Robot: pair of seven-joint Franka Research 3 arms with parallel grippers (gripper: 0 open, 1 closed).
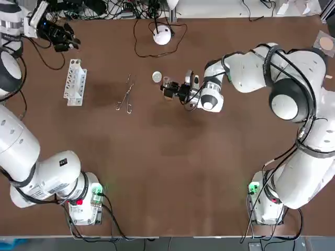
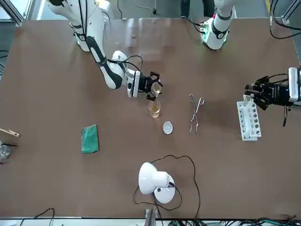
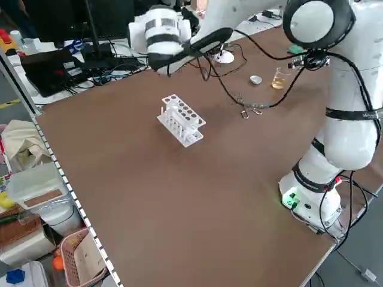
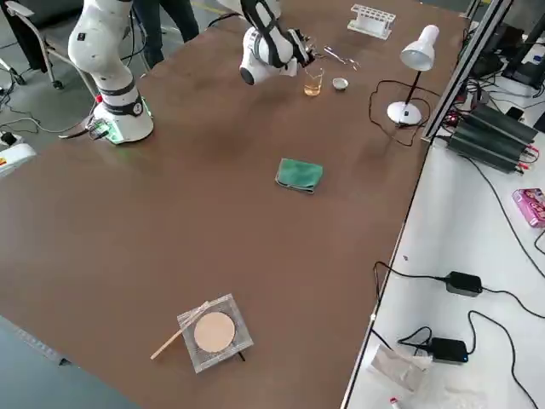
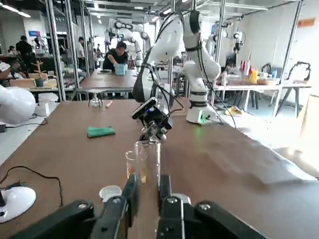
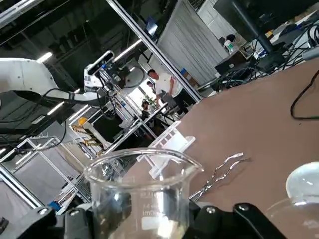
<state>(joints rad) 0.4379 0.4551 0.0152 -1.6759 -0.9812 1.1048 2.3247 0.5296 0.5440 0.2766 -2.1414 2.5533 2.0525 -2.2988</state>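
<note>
A small clear glass beaker (image 6: 143, 191), cylindrical with a flared rim and a pouring lip, is gripped by the right gripper (image 1: 168, 90), whose dark fingers are closed against its smooth wall from both sides. It is held off the table near the middle of the far half, and printed markings can be made out on the glass in the right wrist view. Just beyond the gripper a second glass beaker (image 2: 154, 110) stands upright on the table (image 1: 167, 172), with amber liquid in its lower part. Near it a small round white dish (image 2: 168, 127) is set, shallow and glossy, and next to that lie thin metal tongs (image 2: 195, 113) with looped handles, flat on the matte brown tabletop.

Further towards the robot's left a white plastic test tube rack (image 1: 75, 82), oblong and pierced with rows of round holes, is placed. The left gripper (image 1: 64, 37) is held just beyond the rack at the far left corner; its fingers are closed on a straight, clear glass tube (image 5: 148, 157), which is kept upright between them.

At the far edge a white lamp (image 1: 162, 35) with a rounded shade and a looping black cable is seen, and a folded green cloth (image 2: 89, 139) lies well apart on the robot's right side.
</note>
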